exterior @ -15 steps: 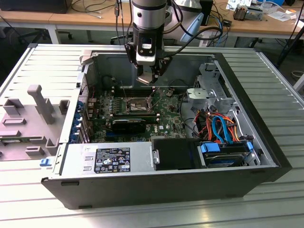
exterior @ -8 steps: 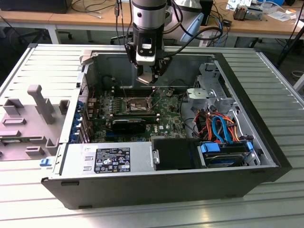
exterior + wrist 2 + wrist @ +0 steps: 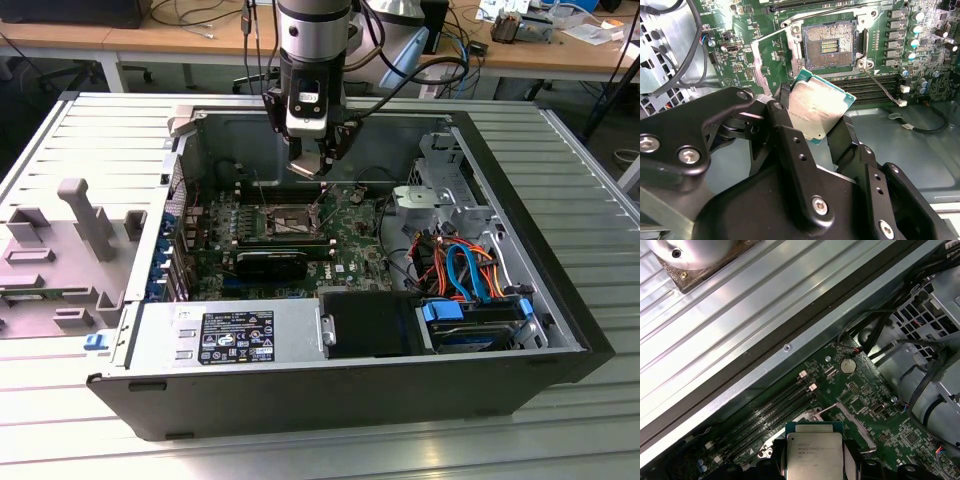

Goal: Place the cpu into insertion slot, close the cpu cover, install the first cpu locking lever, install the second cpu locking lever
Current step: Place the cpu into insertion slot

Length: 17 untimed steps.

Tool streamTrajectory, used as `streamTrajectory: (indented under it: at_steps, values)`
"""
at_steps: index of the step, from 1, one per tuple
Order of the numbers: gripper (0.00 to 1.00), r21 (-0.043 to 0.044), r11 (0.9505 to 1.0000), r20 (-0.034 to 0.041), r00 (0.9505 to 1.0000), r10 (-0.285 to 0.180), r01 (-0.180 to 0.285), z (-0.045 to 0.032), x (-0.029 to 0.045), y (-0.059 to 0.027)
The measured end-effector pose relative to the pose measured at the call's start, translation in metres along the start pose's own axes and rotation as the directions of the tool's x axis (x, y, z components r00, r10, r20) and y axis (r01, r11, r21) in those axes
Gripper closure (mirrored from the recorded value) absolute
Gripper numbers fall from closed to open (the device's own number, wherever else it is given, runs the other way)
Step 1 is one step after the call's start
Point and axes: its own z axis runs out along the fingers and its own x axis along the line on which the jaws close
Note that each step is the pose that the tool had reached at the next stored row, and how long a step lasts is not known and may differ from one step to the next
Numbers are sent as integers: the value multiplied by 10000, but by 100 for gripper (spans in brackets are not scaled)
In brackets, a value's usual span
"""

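Jaws: clamped on the cpu (image 3: 820, 107), one black finger against each of two opposite edges, seen in the second wrist view.
Gripper (image 3: 322, 165): upper centre of the exterior view, above the motherboard (image 3: 360, 236) inside the open computer case (image 3: 300, 400).
Cpu: held in the air, tilted, metal top showing in both wrist views; apart from the insertion slot (image 3: 827, 46).
Insertion slot: bare, contact field exposed.
Cpu cover (image 3: 757, 65): swung up, off the slot.
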Motion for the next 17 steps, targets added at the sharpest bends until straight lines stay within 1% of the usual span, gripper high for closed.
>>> streamTrajectory:
  at_steps: [4, 8, 17]
  values:
    - [46, 0, 10000, 1, 10000, 16, -16, 0, 0, 0]
    - [46, 13, 9999, 25, 9999, 143, -143, 4, 0, 0]
    - [46, 13, 9998, 33, 9998, 214, -214, 9, 0, -1]
